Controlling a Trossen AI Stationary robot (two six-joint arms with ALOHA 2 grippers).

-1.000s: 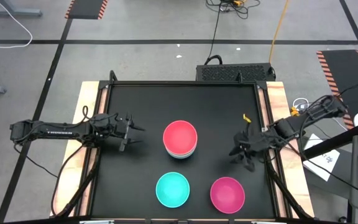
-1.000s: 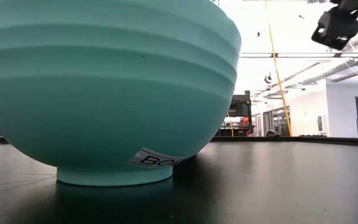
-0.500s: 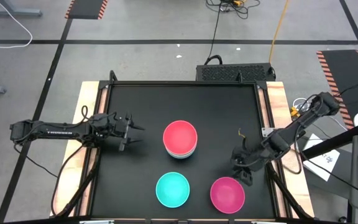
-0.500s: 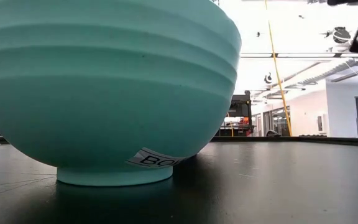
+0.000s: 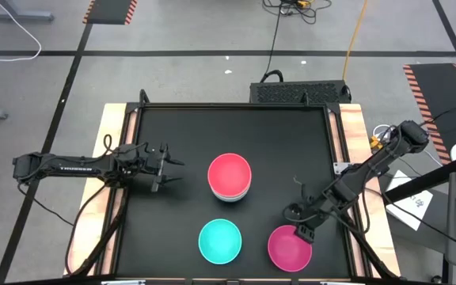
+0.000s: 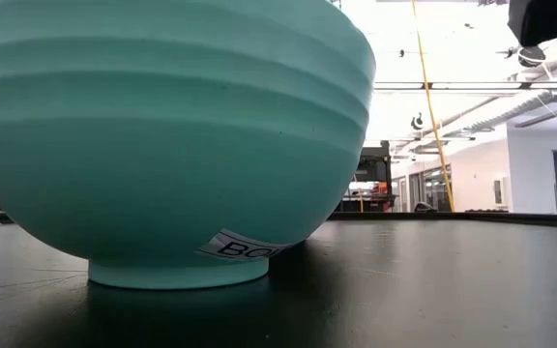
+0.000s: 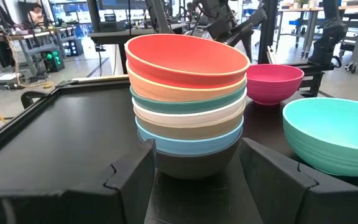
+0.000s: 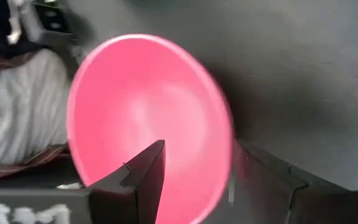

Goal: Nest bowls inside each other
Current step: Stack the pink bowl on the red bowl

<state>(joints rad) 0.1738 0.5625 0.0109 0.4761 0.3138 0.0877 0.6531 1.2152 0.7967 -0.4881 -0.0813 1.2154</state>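
Magenta bowl (image 5: 290,247), lower right of the high view, straddled at its upper-right rim by right end effector (image 5: 302,229), fingers apart. Pick-up step in hand; next calls for closing on the rim, lifting, carrying to the red-topped stack (image 5: 229,177) at centre. Turquoise bowl (image 5: 220,241) beside, clear of that path. Left end effector (image 5: 167,167) parked left, fingers apart.

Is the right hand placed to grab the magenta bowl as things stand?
Probably yes. The right hand is open at the magenta bowl, its fingers astride the rim, with nothing between. The turquoise bowl stands apart.
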